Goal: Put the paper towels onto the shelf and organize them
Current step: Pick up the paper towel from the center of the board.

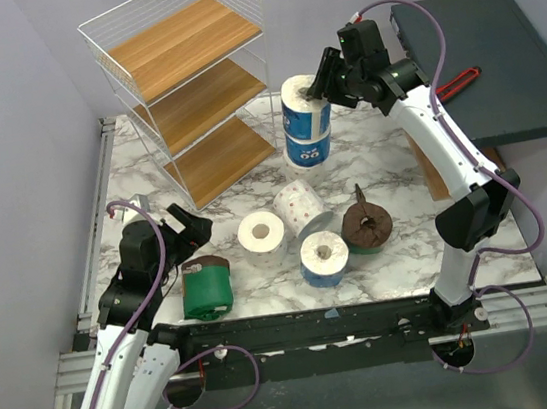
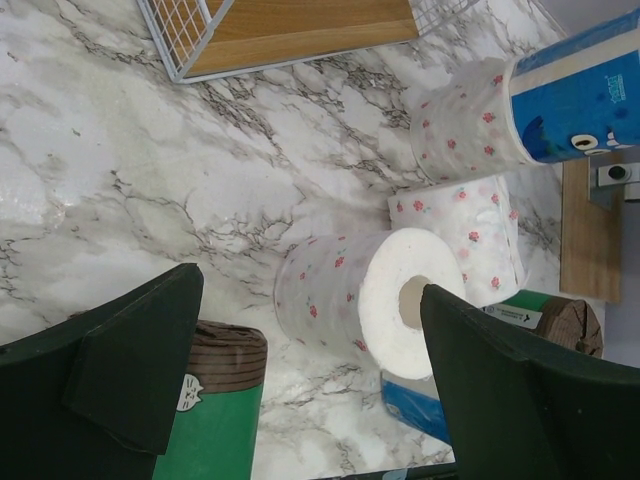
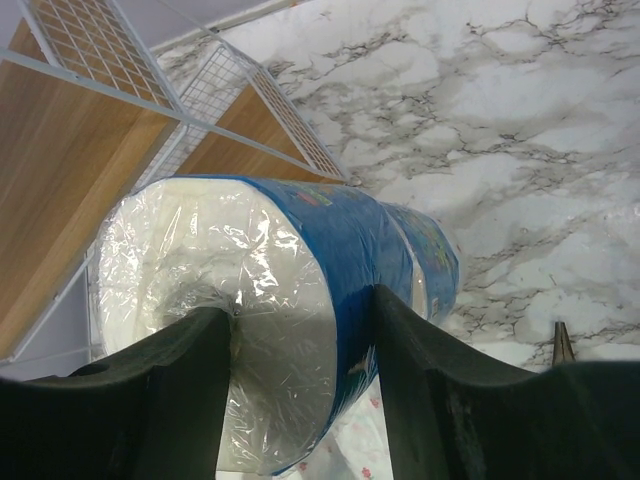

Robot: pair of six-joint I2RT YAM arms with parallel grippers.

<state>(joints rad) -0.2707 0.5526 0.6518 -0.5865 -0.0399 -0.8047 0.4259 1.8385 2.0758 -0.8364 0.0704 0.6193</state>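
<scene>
Stack of three paper towel rolls, two blue-wrapped on top of a white flower-patterned one, on the marble tabletop [image 1: 389, 164], my right gripper [image 1: 319, 84] clenched on its top rim, white wire shelf with wooden boards [image 1: 176, 41] just beside at nine o'clock, bare marble at three, my left gripper [image 1: 192, 227] spread wide, green-wrapped roll [image 1: 207, 286] at its six.

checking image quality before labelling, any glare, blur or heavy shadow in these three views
top external: even light, sharp, only soft shadows on the marble table; left wrist: the left gripper fingers are dark and soft near the lens, with a pale sheen on the marble at left; right wrist: plastic on the blue-wrapped roll glints, and the right gripper fingers are dark and blurred
</scene>
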